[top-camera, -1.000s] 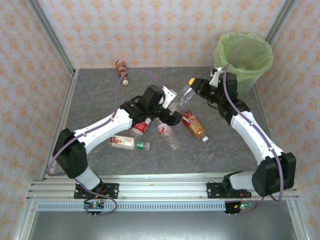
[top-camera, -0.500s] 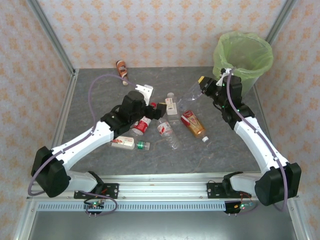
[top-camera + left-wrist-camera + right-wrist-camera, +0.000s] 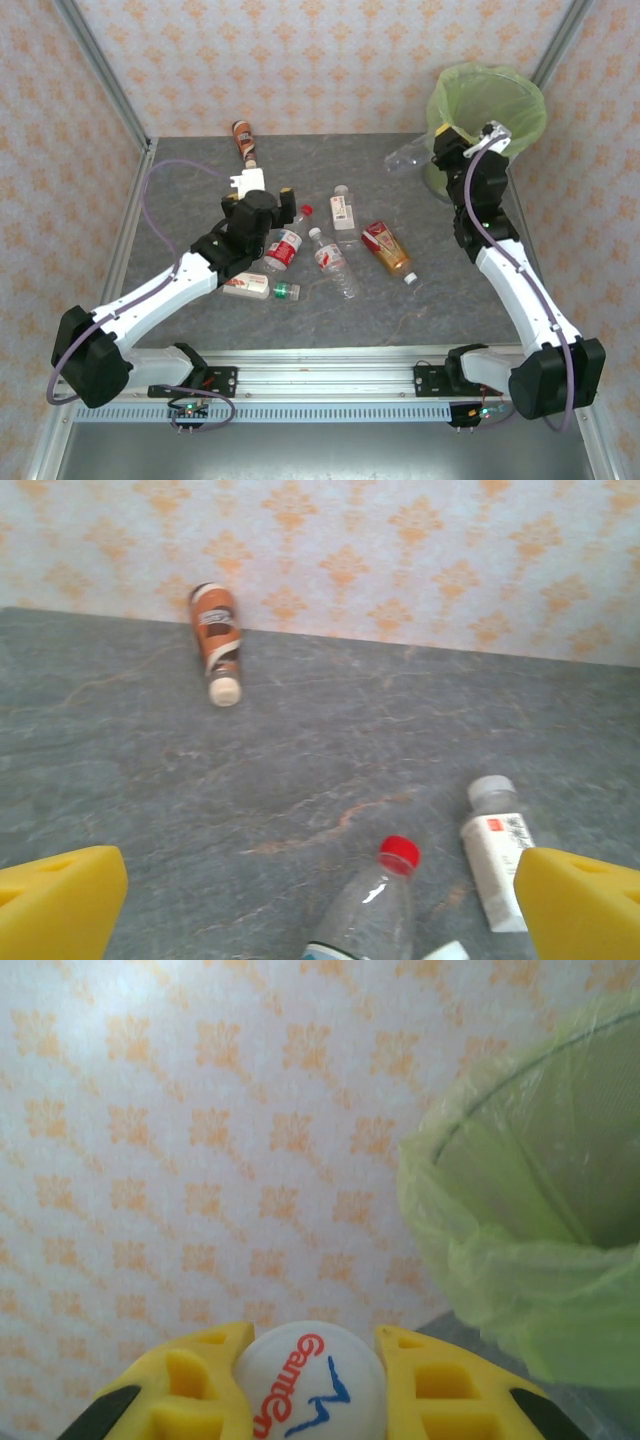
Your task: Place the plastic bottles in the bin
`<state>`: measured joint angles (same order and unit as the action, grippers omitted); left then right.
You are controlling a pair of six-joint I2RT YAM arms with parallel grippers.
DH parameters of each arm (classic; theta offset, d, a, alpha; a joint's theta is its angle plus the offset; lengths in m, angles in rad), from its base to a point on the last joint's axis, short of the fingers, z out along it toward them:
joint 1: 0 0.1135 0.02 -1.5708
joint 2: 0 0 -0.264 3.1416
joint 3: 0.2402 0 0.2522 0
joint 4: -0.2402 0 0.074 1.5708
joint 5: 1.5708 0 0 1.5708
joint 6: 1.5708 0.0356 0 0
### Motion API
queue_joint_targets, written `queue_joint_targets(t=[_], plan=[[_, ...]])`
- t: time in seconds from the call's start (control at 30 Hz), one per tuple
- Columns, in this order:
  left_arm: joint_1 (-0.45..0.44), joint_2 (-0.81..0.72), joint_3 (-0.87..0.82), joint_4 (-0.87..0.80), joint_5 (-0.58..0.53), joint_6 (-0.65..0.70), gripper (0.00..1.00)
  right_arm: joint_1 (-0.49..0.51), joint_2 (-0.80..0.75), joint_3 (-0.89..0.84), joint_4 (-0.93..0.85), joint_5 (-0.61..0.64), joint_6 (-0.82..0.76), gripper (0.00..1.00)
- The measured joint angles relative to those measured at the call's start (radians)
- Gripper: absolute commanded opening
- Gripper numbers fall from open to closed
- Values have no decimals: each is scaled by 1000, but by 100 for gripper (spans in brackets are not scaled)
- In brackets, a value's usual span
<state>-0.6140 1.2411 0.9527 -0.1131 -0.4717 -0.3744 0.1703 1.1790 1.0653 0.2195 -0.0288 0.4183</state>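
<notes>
A clear bottle [image 3: 408, 158] lies on its side in the air, clamped in the closed right gripper [image 3: 437, 155]. Its body points left, and in the top view it sits just left of the bin [image 3: 490, 105]. In the right wrist view, a white cap [image 3: 310, 1380] with a red and blue logo is pinched between the yellow fingers [image 3: 200, 1390]. The bin's light-green bag [image 3: 530, 1260] rises close on the right. The bin stands at the far right corner, its liner folded over the rim.

Six more bottles lie on the bench [image 3: 190, 190]:
- a brown-orange bottle [image 3: 243, 138] at the back edge, well apart from the others
- a red-capped bottle [image 3: 285, 243]
- a white-labelled bottle [image 3: 343, 208]
- a clear red-labelled bottle [image 3: 333, 262]
- an orange bottle [image 3: 388, 250] with a red label
- a green-capped bottle [image 3: 258, 287] nearest the arms

The left gripper [image 3: 282, 198] hangs over the middle of the bench with its jaws wide open and nothing in them. It is just beside the red-capped bottle's cap.

The bench is a grey, stone-patterned slab with faint pale veins. Pale wallpaper [image 3: 330, 60] with a repeating orange motif closes it in on three sides. Metal posts [image 3: 100, 70] slant up at the back corners. A ribbed metal rail [image 3: 330, 385] runs along the near edge under the arm bases.
</notes>
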Motion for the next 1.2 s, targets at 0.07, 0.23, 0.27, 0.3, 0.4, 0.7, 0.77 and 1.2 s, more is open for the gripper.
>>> queue_joint_targets(t=[0.07, 0.23, 0.27, 0.3, 0.4, 0.7, 0.77, 1.2], plan=[[2, -12, -22, -3, -19, -22, 100, -25, 31, 46, 18, -4, 3, 0], [2, -22, -37, -9, -57, -55, 100, -69, 98, 154, 45, -16, -1, 0], [2, -22, -37, -11, -66, -60, 100, -75, 109, 173, 51, -15, -5, 0], [2, -22, -37, -15, -74, -64, 100, -81, 118, 188, 56, -14, -10, 0], [2, -22, -37, -33, -92, -71, 100, -105, 140, 220, 66, -11, -24, 0], [2, -23, -37, -59, -99, -71, 100, -172, 204, 282, 112, 42, -165, 0], [2, -23, -37, -60, -99, -71, 100, -177, 227, 301, 119, 49, -235, 0], [2, -60, -64, -66, -114, -79, 100, -184, 379, 362, 139, 138, -574, 0]])
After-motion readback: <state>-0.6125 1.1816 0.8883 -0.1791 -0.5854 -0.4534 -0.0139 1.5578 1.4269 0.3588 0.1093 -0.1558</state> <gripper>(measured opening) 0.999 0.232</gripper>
